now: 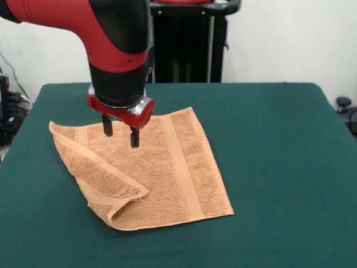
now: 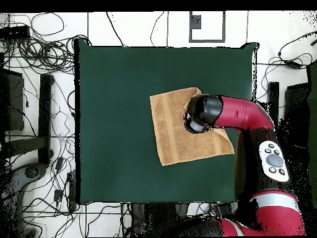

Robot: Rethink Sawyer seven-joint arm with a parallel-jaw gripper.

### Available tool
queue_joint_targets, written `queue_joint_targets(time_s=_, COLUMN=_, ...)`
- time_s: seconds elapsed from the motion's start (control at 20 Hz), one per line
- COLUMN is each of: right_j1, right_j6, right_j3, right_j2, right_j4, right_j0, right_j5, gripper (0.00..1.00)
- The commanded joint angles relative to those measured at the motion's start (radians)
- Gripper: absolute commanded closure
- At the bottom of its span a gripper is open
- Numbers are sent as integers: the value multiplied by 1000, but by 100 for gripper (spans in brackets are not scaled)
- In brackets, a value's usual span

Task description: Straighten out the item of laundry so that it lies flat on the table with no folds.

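The orange-tan towel (image 1: 167,162) lies on the green table (image 1: 279,167), left of its middle in the front view. Its left edge is folded over onto itself, forming a long flap (image 1: 95,167) that ends at the near left corner. A woven band (image 1: 181,167) runs along the right side. My gripper (image 1: 120,133) hangs over the towel's far left part, open, with nothing between its two black fingers (image 1: 134,137). I cannot tell whether the tips touch the cloth. In the overhead view the arm's wrist (image 2: 203,113) hides the gripper and covers part of the towel (image 2: 176,127).
The table (image 2: 111,124) is much larger than the towel. The black pedestal (image 1: 187,44) stands behind the table's far edge. Cables (image 2: 43,62) and stands lie on the floor around the table.
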Motion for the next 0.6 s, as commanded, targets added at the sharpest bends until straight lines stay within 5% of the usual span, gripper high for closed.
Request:
queue_joint_targets(time_s=0.05, right_j1=78, right_j6=159, right_j3=47, right_j2=6, right_j4=38, right_j0=40, right_j5=-62, gripper=0)
queue_joint_targets(time_s=0.6, right_j1=158, right_j6=135, right_j3=-38, right_j2=-17, right_j4=12, right_j0=37, right_j5=-55, gripper=0)
